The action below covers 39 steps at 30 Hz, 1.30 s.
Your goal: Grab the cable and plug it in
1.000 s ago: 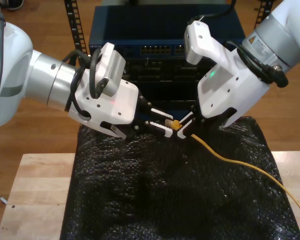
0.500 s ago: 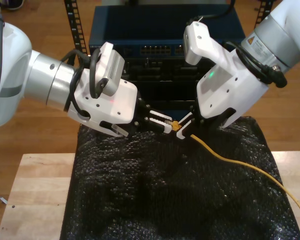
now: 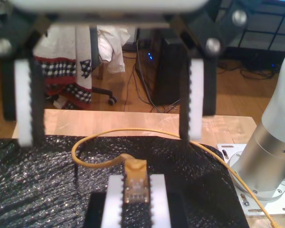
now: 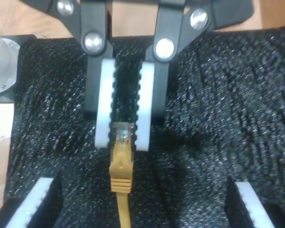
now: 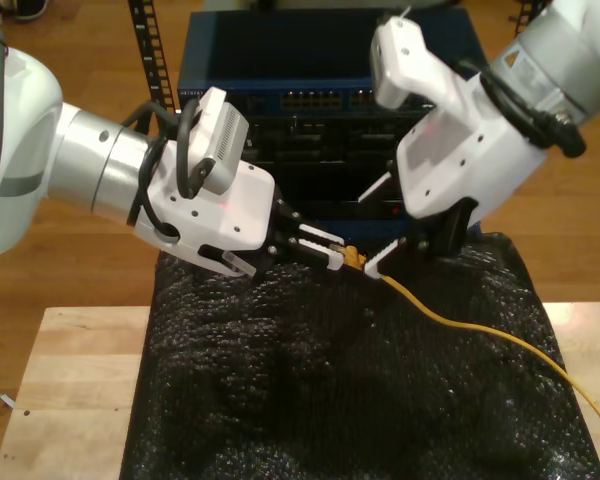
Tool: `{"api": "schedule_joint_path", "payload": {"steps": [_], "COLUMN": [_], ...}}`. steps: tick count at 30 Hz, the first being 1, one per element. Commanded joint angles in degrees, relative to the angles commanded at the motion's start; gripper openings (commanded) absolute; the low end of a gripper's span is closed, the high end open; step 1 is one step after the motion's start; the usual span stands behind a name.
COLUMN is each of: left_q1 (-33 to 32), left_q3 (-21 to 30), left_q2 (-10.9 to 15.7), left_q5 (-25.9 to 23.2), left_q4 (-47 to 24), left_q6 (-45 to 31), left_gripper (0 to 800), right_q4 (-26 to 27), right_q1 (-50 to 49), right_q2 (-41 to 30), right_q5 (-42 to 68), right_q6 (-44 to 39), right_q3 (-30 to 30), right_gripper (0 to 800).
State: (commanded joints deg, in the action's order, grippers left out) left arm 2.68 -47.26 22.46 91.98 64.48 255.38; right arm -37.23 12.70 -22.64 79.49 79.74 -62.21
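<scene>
The yellow-orange cable (image 5: 460, 325) runs over the black mat from the exterior view's right up to its clear plug (image 5: 352, 258). My second gripper (image 5: 342, 257), on the arm at the exterior view's left, is shut on the plug (image 4: 123, 134), with the orange boot (image 4: 121, 171) and cord trailing out of its jaws. My first gripper (image 5: 365, 235), on the arm at the exterior view's right, stands wide open around the plug, touching nothing. In the first wrist view its fingers (image 3: 195, 99) are spread apart, and beyond them the second gripper (image 3: 135, 190) pinches the plug (image 3: 134, 183).
A dark blue network switch (image 5: 320, 100) with a row of ports sits in a rack behind both grippers. Black bubble-textured padding (image 5: 330, 400) covers the wooden table (image 5: 70, 380). An arm's base (image 3: 270, 152) stands at the table's edge.
My second gripper closed on the plug. My first gripper then let go of it, opened wide and lifted back a little.
</scene>
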Motion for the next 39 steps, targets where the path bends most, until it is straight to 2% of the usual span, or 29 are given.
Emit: {"api": "schedule_joint_path", "payload": {"steps": [3,11,16,22,29,34,39], "left_q1": [0.4,6.1,9.8,10.6,13.6,13.8,13.8], "left_q3": [-0.3,-0.4,-0.3,-0.4,-0.4,-0.5,-0.6], "left_q2": [-0.7,-5.7,-8.0,-9.2,-12.0,-14.0,-15.2], "left_q5": [4.8,13.2,15.8,20.3,24.4,27.2,28.8], "left_q4": [0.2,4.3,5.1,6.3,8.9,9.9,12.0], "left_q6": [0.6,2.2,3.3,6.6,9.2,9.3,9.3], "left_gripper": [6,7,6,6,6,6,6], "right_q4": [0.0,0.2,0.0,-0.1,-0.1,-0.1,0.0], "right_q1": [0.1,-1.1,-1.1,-0.7,0.4,3.0,10.6], "right_q2": [0.2,-1.9,-5.8,-12.4,-20.2,-23.1,-23.9], "right_q5": [0.0,-0.3,-1.1,-5.8,-11.4,-18.0,-24.7], "right_q6": [0.2,0.4,6.5,11.3,15.6,18.0,19.7], "right_q3": [-1.8,-2.2,-1.7,1.9,8.2,12.4,14.4], "right_gripper": [800,798,799,799,799,798,797]}}
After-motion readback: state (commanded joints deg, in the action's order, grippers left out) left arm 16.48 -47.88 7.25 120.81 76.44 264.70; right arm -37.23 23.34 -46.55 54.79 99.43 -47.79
